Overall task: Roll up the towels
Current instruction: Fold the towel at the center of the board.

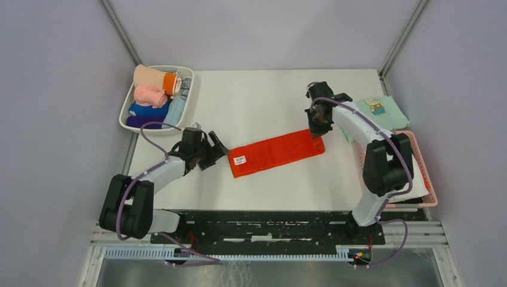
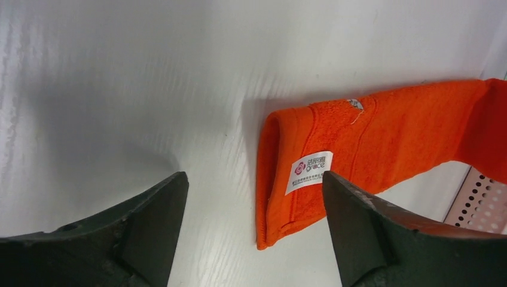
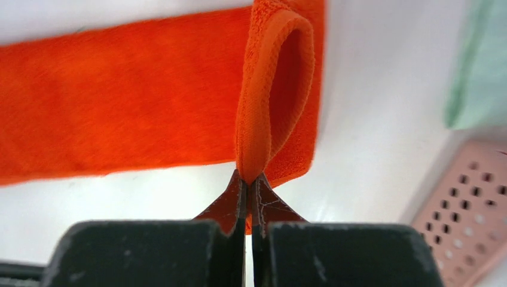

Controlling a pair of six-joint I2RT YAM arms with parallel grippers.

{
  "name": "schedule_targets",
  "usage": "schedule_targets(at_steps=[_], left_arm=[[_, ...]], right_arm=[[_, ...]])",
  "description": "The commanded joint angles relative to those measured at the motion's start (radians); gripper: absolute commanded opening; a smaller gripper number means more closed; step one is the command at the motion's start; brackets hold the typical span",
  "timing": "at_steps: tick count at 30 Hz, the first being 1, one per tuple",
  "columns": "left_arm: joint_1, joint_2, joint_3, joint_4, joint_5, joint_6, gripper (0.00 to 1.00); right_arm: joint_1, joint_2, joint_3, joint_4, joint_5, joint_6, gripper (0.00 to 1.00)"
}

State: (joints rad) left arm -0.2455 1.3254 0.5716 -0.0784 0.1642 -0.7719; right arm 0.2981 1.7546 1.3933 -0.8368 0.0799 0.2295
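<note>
The red-orange towel [image 1: 276,153] lies folded into a long strip across the middle of the table [image 1: 269,95], slanting from near left to far right. Its right end is lifted and curled over into a loop, nipped between the pressed-together fingers of the right gripper [image 3: 248,179]. At the other end, where a white label [image 2: 309,171] is sewn on, the left gripper [image 1: 214,150] sits low with its fingers spread wide, just beside the towel's edge. Far left, a white bin [image 1: 127,113] holds rolled cloths [image 1: 150,95]. Far right, a mint-green cloth [image 1: 378,111] lies over the end of a pink perforated basket [image 1: 418,156].
</note>
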Motion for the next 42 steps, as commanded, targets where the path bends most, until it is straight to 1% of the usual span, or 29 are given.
schedule_targets(at_steps=[1, 5, 7, 9, 14, 16, 21, 30, 42], left_arm=[[-0.022, 0.061, -0.023, 0.133, 0.022, -0.106, 0.83], [-0.054, 0.113, -0.025, 0.153, 0.026, -0.115, 0.74], [-0.065, 0.126, -0.032, 0.159, 0.018, -0.121, 0.72], [-0.071, 0.132, -0.047, 0.174, 0.009, -0.129, 0.68], [-0.085, 0.146, -0.072, 0.206, 0.013, -0.148, 0.5], [-0.094, 0.151, -0.075, 0.214, 0.013, -0.152, 0.45], [-0.107, 0.158, -0.085, 0.224, 0.004, -0.158, 0.42], [-0.121, 0.157, -0.092, 0.227, -0.013, -0.164, 0.35], [-0.132, 0.163, -0.094, 0.227, -0.028, -0.164, 0.32]], right_arm=[[0.072, -0.024, 0.073, -0.003, -0.152, 0.001, 0.0], [0.164, 0.003, 0.103, 0.003, -0.22, 0.04, 0.0], [0.216, 0.022, 0.122, 0.012, -0.238, 0.059, 0.0], [0.265, 0.051, 0.155, 0.012, -0.248, 0.077, 0.01], [0.382, 0.133, 0.227, 0.007, -0.241, 0.12, 0.02], [0.417, 0.161, 0.259, 0.003, -0.237, 0.132, 0.02], [0.492, 0.23, 0.335, -0.03, -0.213, 0.13, 0.03], [0.556, 0.308, 0.42, -0.052, -0.192, 0.134, 0.04], [0.602, 0.384, 0.418, -0.032, -0.217, 0.121, 0.06]])
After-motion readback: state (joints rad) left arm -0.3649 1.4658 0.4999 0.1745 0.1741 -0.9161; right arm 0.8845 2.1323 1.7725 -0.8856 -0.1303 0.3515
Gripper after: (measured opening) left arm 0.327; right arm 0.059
